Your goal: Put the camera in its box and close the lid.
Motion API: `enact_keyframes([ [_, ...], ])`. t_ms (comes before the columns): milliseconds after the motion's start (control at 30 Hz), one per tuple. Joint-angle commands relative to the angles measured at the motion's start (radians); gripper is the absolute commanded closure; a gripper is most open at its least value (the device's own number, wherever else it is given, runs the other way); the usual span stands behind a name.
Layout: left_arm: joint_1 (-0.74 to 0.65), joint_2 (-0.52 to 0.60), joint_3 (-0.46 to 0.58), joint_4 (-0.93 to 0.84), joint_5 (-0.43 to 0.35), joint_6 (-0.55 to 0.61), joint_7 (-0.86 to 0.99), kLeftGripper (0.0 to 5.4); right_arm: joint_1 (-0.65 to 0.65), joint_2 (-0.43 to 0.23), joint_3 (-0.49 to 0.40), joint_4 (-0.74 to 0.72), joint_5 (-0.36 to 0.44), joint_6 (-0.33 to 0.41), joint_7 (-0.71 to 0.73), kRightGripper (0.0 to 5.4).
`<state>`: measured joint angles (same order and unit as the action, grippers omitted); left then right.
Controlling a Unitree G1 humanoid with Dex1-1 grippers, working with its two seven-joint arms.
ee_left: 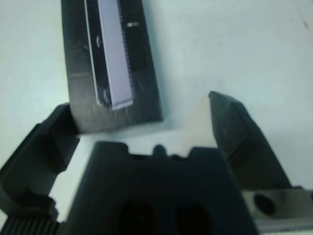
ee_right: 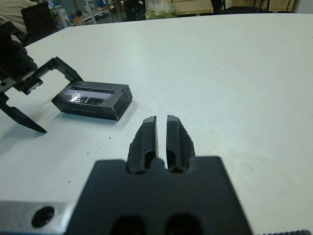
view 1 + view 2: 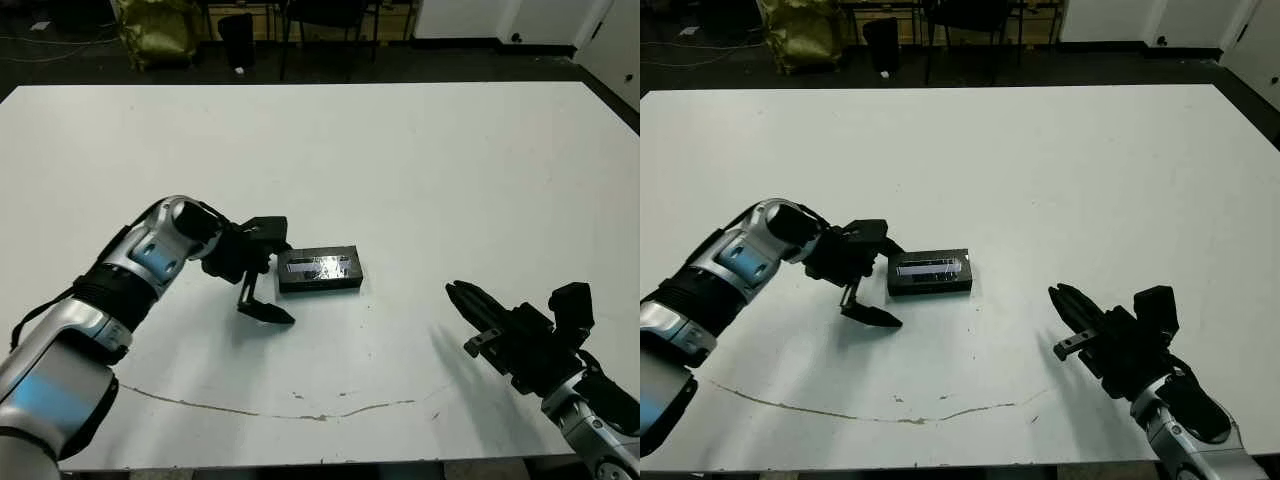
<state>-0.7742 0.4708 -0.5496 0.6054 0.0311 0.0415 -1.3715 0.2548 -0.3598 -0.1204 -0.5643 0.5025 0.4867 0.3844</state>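
One closed box (image 3: 319,269) on the white table (image 3: 400,160), a gripper on each side of it.

Its lid (image 3: 320,265), with the glossy silver-grey strip on top, sits square on the box, which lies a little toward the table's near edge and left of the middle; the camera is not visible. The left gripper (image 3: 262,270) is spread wide just off the box's left end, one finger near that end's far corner and the other angled down to the table on the near side, neither clearly touching. The right gripper (image 2: 162,139), fingers pressed together with only a slit between them, hovers near the near right corner, well apart from the box and holding nothing.
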Motion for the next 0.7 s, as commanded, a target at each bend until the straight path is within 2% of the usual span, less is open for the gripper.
enact_keyframes([
  [33, 0.179, 0.095, -0.041, 0.087, 0.067, 0.11, -0.042, 0.02, 0.006, -0.011, -0.009, 0.014, 0.004, 0.015, 0.007, 5.4],
  [200, 0.241, 0.179, -0.005, 0.091, 0.049, 0.032, -0.03, 0.02, -0.001, -0.017, -0.008, 0.004, 0.0, 0.032, -0.005, 5.4],
  [400, 0.28, 0.25, 0.022, 0.091, 0.04, -0.009, -0.034, 0.02, -0.014, -0.014, -0.006, 0.03, 0.003, 0.012, 0.016, 5.4],
  [500, 0.29, 0.27, 0.066, 0.085, 0.009, 0.013, -0.025, 0.02, -0.02, -0.007, -0.008, 0.034, 0.013, 0.014, 0.02, 5.4],
  [600, 0.291, 0.291, 0.171, 0.006, -0.064, 0.085, 0.027, 0.02, -0.021, -0.01, -0.01, 0.036, 0.015, 0.01, 0.027, 5.4],
  [700, 0.365, 0.287, 0.378, -0.228, -0.196, 0.218, 0.189, 0.02, -0.018, -0.019, -0.017, 0.026, 0.011, 0.011, 0.027, 5.4],
])
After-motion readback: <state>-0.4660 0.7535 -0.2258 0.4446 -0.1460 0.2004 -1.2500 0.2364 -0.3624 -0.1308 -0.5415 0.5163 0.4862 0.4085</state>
